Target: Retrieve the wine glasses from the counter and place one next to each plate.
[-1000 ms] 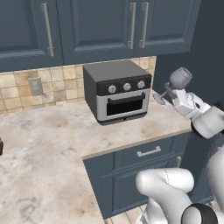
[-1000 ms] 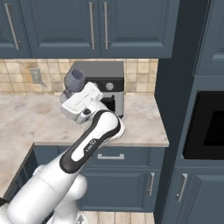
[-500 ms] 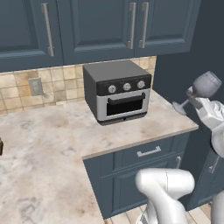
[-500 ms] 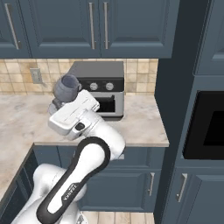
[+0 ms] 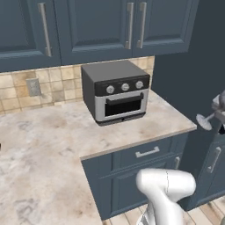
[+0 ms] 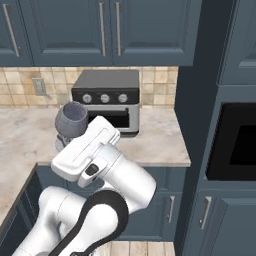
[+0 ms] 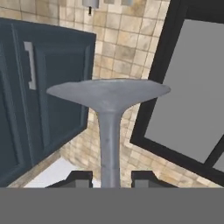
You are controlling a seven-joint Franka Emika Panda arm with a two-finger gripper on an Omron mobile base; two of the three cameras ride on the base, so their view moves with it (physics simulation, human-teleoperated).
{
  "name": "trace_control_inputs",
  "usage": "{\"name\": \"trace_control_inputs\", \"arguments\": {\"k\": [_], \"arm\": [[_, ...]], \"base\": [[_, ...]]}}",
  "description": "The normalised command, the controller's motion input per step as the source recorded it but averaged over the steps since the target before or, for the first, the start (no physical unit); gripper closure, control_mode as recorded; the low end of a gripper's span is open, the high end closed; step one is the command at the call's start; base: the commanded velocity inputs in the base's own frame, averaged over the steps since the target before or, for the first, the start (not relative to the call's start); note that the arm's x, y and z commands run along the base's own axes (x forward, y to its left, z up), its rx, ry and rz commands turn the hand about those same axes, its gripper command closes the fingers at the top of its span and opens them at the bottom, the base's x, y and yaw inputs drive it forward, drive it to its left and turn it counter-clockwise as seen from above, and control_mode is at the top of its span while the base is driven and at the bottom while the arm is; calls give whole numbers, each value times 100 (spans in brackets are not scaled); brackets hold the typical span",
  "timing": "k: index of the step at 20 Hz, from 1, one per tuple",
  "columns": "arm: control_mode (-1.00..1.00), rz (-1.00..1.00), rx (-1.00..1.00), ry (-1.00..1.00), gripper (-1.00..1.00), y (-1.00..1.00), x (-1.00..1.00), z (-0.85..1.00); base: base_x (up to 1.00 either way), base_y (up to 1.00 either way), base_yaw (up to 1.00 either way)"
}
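Clearly, the gripper has its two dark fingertips set on either side of the thin stem of a wine glass, one tip to the left and one to the right, clamped on it. Straight ahead of the tips in the hand view the stem runs up to the round foot, which spreads wide across the middle. Beyond the foot lie a tan tiled backsplash, a dark blue cabinet door with a silver handle off to the left of the fingers, and a black-framed grey panel off to the right.

From the right base view the wine glass has its rounded bowl sticking out past the white hand, up and to the left of it, and nothing can be seen inside the bowl. It hangs in the air above the front of the counter, not touching the stone. From the left base view the foot and stem show at the far right edge, off the end of the countertop, in front of the tall dark cabinet.

Behind the held glass stands a toaster oven against the tiled wall, well apart from the fingers, its door closed. A wall outlet sits on the tiles to the oven's left. Upper blue cabinets hang overhead, and a drawer with a silver pull sits under the counter edge.
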Motion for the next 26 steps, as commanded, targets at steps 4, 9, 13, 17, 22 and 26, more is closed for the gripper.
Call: {"name": "trace_control_inputs", "arguments": {"k": [4,9,13,17,22,26], "arm": [[100,0,0,0,100,0,0,0],[100,0,0,0,100,0,0,0],[100,0,0,0,100,0,0,0],[100,0,0,0,100,0,0,0],[100,0,0,0,100,0,0,0],[100,0,0,0,100,0,0,0]], "base": [[-42,-85,-45],[-13,-96,-62],[0,-86,-71],[0,-82,-73],[0,-61,-82],[0,-13,-96]]}}
